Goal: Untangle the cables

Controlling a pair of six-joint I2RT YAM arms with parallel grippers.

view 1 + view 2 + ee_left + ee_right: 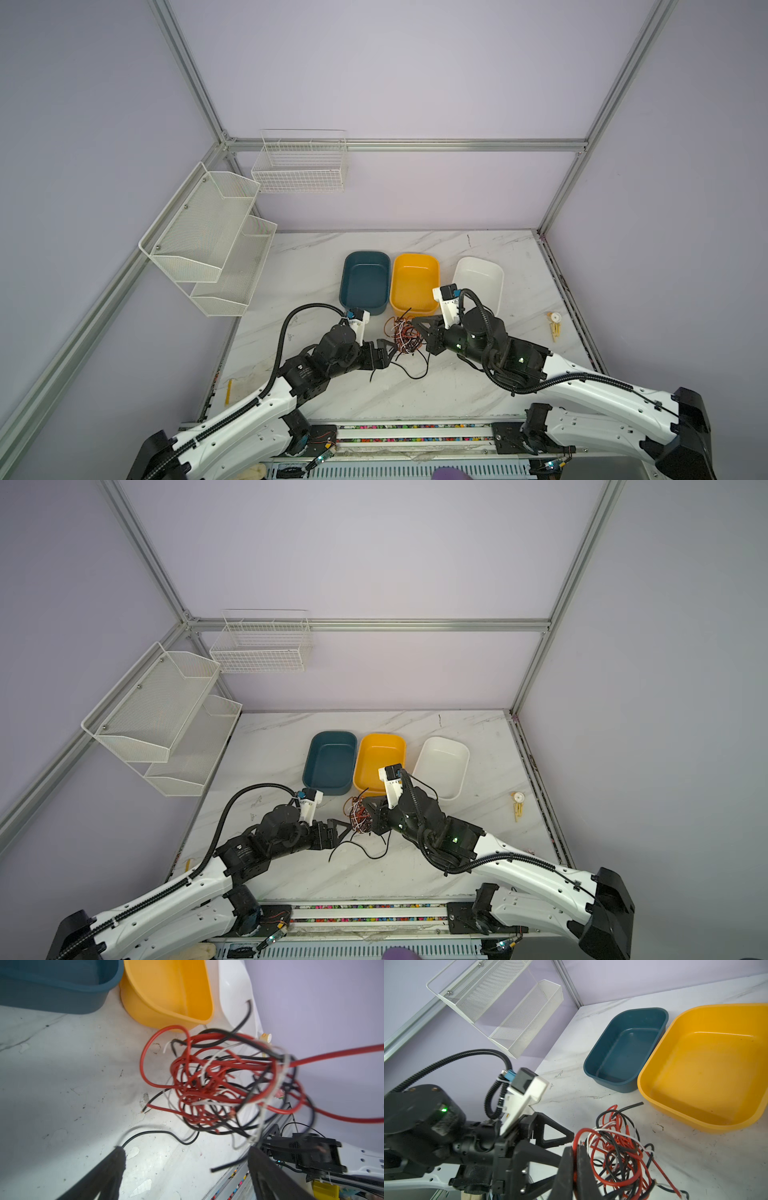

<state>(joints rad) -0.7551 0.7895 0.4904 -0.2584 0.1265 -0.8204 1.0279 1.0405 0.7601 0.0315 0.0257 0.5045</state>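
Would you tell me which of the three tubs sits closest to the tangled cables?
The yellow tub, the middle one: the cables are right by its near wall.

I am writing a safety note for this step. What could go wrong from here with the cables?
The right gripper, jaws shut, pinches the cables in the tangle, not at a free end; pulling may tighten the knots.
The left gripper, jaws open beside the dense clump, may catch several strands together.
The loose black cable on the table lies by a left jaw tip and could snag.

Tangled red, black, white cables [405, 338]
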